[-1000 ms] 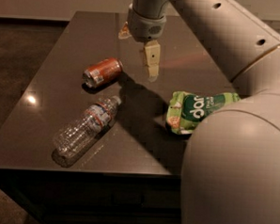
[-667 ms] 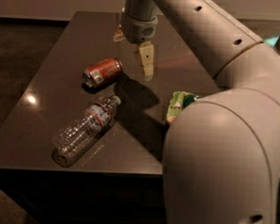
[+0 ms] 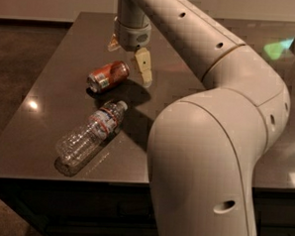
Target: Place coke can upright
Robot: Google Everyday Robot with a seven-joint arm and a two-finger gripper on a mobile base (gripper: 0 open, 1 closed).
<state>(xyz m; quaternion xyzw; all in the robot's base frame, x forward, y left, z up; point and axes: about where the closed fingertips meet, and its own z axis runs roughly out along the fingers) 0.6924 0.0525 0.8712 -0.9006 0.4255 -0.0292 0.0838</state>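
The coke can (image 3: 108, 75) is a small red-orange can with silver ends. It lies on its side on the dark table (image 3: 50, 85), left of centre, its silver top pointing to the front left. My gripper (image 3: 129, 58) hangs just above and behind the can's right end. It is open, with one pale finger (image 3: 144, 67) to the right of the can and the other finger (image 3: 113, 42) behind it. It holds nothing.
A clear plastic water bottle (image 3: 90, 132) lies on its side in front of the can, cap toward the can. My large arm covers the right half of the table and hides the green snack bag. The table's front edge (image 3: 65, 179) is near the bottle.
My gripper has moved left and down toward the can. My arm has swung across the view and now hides the green snack bag. The can and bottle have not moved.
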